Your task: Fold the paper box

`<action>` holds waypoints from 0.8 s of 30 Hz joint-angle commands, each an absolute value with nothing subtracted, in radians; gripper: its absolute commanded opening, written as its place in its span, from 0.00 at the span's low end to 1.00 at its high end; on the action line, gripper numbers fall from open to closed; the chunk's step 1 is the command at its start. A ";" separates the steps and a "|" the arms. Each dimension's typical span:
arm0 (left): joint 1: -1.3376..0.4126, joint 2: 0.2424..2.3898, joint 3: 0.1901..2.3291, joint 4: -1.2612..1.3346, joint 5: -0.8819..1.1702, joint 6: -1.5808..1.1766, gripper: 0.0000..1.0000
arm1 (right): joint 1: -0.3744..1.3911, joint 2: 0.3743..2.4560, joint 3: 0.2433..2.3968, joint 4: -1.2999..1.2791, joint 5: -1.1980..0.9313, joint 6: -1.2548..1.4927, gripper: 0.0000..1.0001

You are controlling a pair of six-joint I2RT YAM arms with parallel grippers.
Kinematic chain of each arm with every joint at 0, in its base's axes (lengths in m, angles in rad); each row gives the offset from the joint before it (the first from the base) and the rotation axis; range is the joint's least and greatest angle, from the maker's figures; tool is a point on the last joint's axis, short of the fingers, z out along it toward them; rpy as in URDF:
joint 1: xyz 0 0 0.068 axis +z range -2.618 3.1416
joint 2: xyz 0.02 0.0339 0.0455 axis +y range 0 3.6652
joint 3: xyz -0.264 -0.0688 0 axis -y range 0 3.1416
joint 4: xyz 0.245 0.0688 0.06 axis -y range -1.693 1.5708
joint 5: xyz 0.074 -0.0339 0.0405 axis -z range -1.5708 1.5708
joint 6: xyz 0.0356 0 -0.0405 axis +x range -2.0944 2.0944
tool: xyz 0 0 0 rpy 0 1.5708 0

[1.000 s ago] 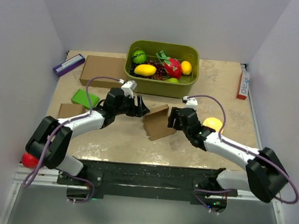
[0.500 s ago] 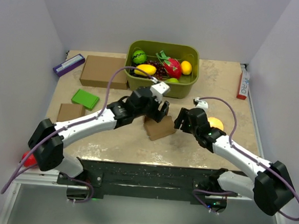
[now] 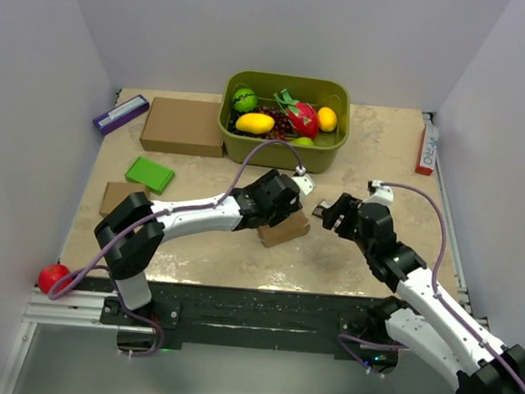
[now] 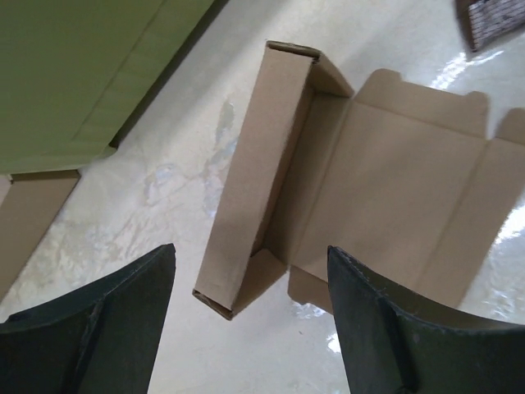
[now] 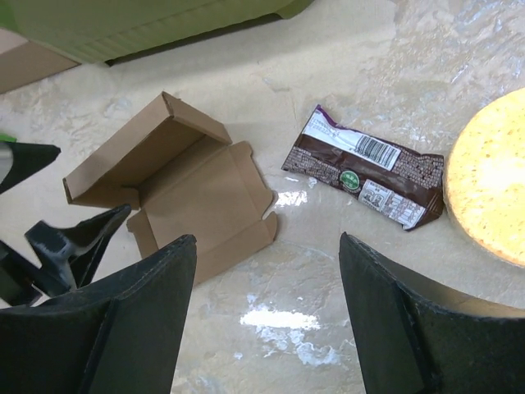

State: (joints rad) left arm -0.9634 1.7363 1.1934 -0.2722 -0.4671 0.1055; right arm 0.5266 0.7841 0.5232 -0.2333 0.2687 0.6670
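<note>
The paper box (image 3: 289,231) is plain brown cardboard lying on the table, partly under my left gripper (image 3: 286,213). In the left wrist view the paper box (image 4: 385,189) shows one long side wall folded upright on its left, with the flat panel and tabs spread to the right. My left gripper (image 4: 246,324) is open and empty, hovering just above the box's near corner. My right gripper (image 3: 327,211) is open and empty, apart from the box on its left. In the right wrist view the paper box (image 5: 193,185) lies ahead and left of my right gripper (image 5: 267,320).
A brown snack packet (image 5: 365,164) and a yellow disc (image 5: 492,180) lie right of the box. A green basket (image 3: 329,152) of toy fruit stands behind. A large brown carton (image 3: 184,126), green block (image 3: 150,174), small carton (image 3: 118,196) and purple box (image 3: 120,113) sit left.
My left arm has swung right and over the box. My right gripper has drawn back to the right, away from the box. The box still lies on the table.
</note>
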 commanded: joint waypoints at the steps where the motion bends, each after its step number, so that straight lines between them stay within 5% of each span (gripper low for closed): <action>1: -0.974 1.779 1.259 -0.245 -0.587 0.155 0.79 | 0.520 0.788 0.508 -0.230 0.235 0.675 0.74; 7: -0.977 1.862 1.318 -0.268 -0.664 0.155 0.75 | 0.522 0.807 0.485 -0.173 0.190 0.676 0.73; 14: -0.970 1.927 1.361 -0.285 -0.715 0.129 0.49 | 0.520 0.830 0.486 -0.153 0.158 0.678 0.66; 24: -0.884 1.936 1.364 -0.314 -0.574 0.046 0.30 | 0.522 0.857 0.512 -0.144 0.072 0.690 0.70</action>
